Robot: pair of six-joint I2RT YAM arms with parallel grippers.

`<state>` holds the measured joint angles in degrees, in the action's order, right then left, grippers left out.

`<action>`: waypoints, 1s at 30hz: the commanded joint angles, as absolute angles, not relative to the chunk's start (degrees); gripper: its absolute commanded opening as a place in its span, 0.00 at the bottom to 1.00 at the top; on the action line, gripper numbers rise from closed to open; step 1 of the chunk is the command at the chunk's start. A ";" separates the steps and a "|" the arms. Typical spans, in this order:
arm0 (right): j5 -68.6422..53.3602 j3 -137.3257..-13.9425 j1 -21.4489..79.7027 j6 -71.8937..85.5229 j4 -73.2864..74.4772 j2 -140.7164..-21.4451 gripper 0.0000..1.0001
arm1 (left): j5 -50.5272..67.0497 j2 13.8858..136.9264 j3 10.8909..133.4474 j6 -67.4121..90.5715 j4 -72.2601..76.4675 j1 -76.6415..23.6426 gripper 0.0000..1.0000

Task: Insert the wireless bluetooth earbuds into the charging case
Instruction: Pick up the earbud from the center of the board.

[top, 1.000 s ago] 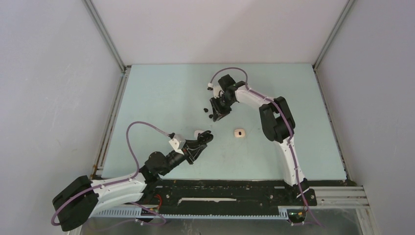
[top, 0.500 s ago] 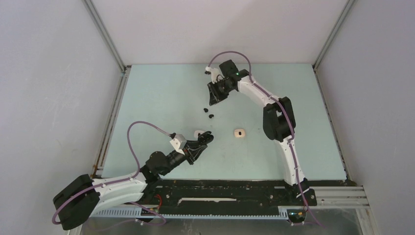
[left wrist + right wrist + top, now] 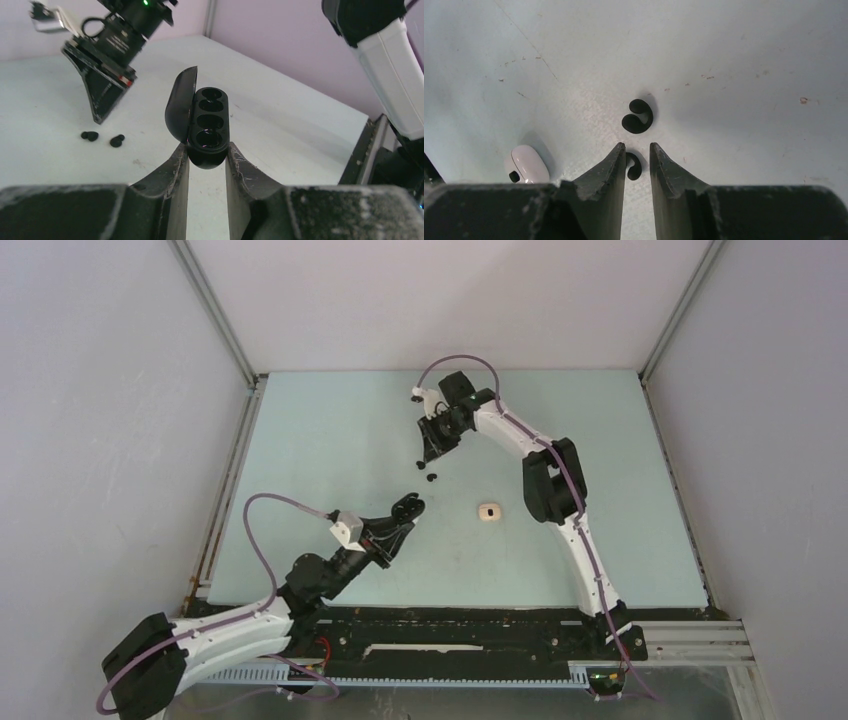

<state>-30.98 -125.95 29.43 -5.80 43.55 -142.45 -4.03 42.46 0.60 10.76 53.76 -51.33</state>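
Two black earbuds (image 3: 638, 116) lie loose on the pale table (image 3: 330, 430), just beside each other but not touching, roughly mid-table and below the right gripper (image 3: 637, 150). Each is a tiny C-shaped hook with one thicker end. I judge them very light, hard and smooth, so an off-centre pinch would likely flick one away or spin it flat. The thicker bulb looks the better place to take hold, across its short width rather than on the thin curl. The right gripper's jaws stand a narrow gap apart and hold nothing. From its wrist one bud shows through that gap, yet the overhead view has both buds on the table with the fingers above them. The gap looks tight for straddling a bud and would probably need widening before a descent. The left gripper (image 3: 206, 155) is clamped on the base of the black charging case (image 3: 220, 115), held up with its lid (image 3: 179, 107) hinged open and its dark wells (image 3: 206, 138) exposed, near the buds on the side toward the arm bases. A cream case (image 3: 488, 511) sits apart on the robot's right, and a white pod (image 3: 526, 165) shows beside the right fingers; whether these are one thing I cannot tell. The walls (image 3: 100, 440) are well away from the buds.
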 commanded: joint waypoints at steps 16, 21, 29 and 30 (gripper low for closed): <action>-24.46 -133.05 30.85 -0.26 42.01 -148.10 0.26 | -11.91 37.97 -6.21 8.53 54.32 -50.98 0.00; -26.11 -132.75 31.14 -0.26 42.01 -148.27 0.27 | -11.69 38.13 -6.06 8.44 54.14 -50.98 0.00; -28.21 -132.23 32.51 0.97 42.01 -148.47 0.28 | -11.37 38.25 -5.88 8.53 54.07 -51.00 0.00; -28.20 -132.19 32.67 1.01 42.01 -148.50 0.28 | -11.42 38.19 -5.89 8.53 54.05 -51.00 0.00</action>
<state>-26.63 -130.23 31.29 0.08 42.70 -147.35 -10.92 38.26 0.60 9.98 52.49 -51.29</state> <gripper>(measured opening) 0.277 0.298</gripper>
